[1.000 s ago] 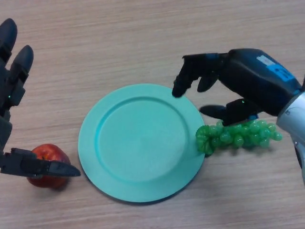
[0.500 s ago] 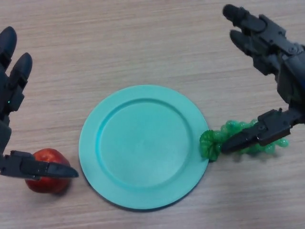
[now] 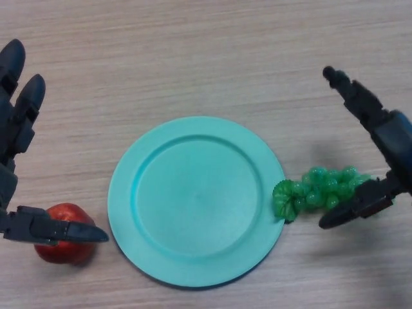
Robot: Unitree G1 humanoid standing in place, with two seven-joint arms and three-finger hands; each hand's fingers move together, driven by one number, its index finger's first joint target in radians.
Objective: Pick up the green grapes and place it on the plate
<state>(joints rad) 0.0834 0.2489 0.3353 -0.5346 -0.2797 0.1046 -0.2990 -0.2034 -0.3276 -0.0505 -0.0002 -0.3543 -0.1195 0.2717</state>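
A bunch of green grapes (image 3: 317, 190) lies on the wooden table, its left end touching the right rim of a turquoise plate (image 3: 196, 198). The plate holds nothing. My right hand (image 3: 381, 144) is at the right edge, open, with fingers stretched up and away and the thumb low beside the grapes' right end. It holds nothing. My left hand (image 3: 16, 141) is open at the far left edge, its thumb reaching over a red apple.
A red apple (image 3: 62, 234) lies at the lower left, just left of the plate and under my left thumb. The table is light wood.
My right hand has drawn back to the right, away from the plate and down toward the grapes, and opened wide. The thumb now hides part of the grapes' right end. The left hand has not moved.
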